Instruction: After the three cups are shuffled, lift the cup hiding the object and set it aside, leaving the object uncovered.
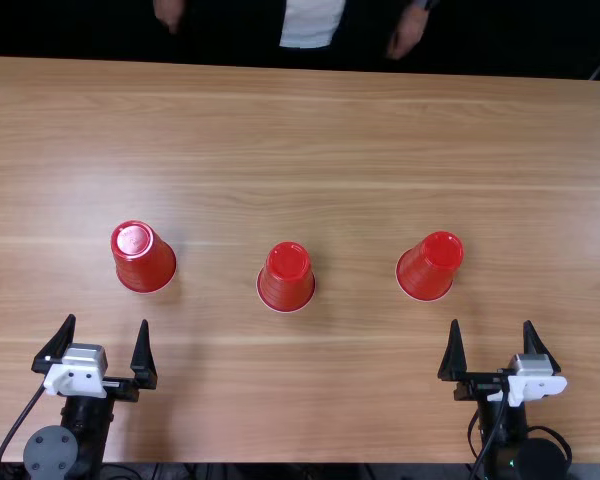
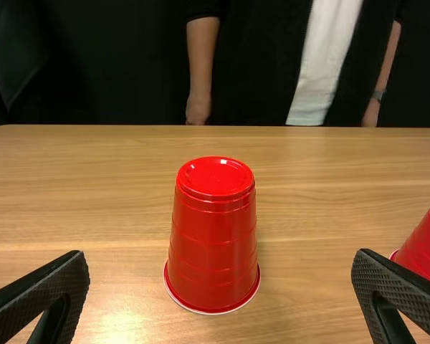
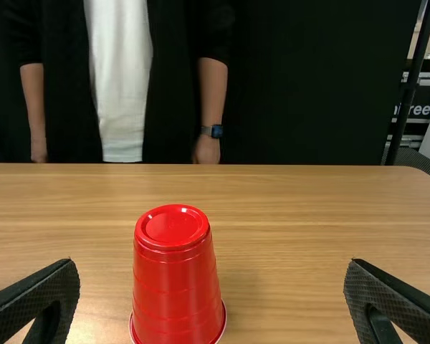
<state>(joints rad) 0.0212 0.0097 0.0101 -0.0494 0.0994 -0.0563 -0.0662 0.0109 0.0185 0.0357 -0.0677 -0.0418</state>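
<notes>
Three red cups stand upside down in a row across the table: the left cup [image 1: 143, 258], the middle cup [image 1: 286, 277] and the right cup [image 1: 431, 266]. No ball shows. My left gripper [image 1: 104, 342] is open near the front edge, just short of the left cup [image 2: 212, 236]; the middle cup's side [image 2: 424, 247] shows past one finger. My right gripper [image 1: 491, 346] is open near the front edge, just short of the right cup [image 3: 176, 278]. Nothing is between either pair of fingers.
A person stands behind the far edge of the table [image 1: 300, 130], hands hanging off the table. Bare wood lies between the cups and beyond them.
</notes>
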